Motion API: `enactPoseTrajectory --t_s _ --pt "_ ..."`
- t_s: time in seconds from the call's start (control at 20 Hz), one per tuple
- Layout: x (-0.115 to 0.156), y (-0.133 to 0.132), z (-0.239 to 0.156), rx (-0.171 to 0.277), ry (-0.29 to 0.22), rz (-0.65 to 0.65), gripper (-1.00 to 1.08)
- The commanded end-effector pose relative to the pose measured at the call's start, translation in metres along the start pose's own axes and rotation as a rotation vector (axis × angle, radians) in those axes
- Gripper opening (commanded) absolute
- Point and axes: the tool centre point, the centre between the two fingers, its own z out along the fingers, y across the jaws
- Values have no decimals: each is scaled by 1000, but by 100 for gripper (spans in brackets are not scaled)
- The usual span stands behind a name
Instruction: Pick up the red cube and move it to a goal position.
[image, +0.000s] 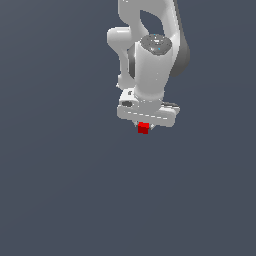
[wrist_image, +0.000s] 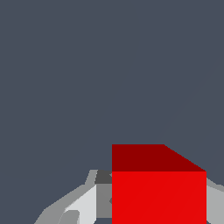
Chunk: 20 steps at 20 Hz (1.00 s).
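The red cube (image: 143, 128) is a tiny bright red cube sitting right under the white gripper (image: 144, 127), between its short fingers. The arm points straight down in the exterior view, a little above centre. In the wrist view the red cube (wrist_image: 158, 192) fills the space between the grey-white fingers (wrist_image: 83, 205), which press on both its sides. The gripper is shut on the cube. No goal marker shows in either view.
A plain dark grey-blue surface (image: 60, 190) fills the exterior view around the arm. The white arm's links (image: 150, 55) rise above the gripper. No other objects show.
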Motion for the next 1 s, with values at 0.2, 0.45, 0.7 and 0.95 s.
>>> enactPoseTrajectory --t_s 0.2,0.45,0.7,0.95 --pt "-15 2 -66 0 0 0 -100" --pt "-22 3 -102 0 0 0 -100" --pt "-25 3 -123 0 0 0 -100" --pt "-26 3 -129 0 0 0 -100"
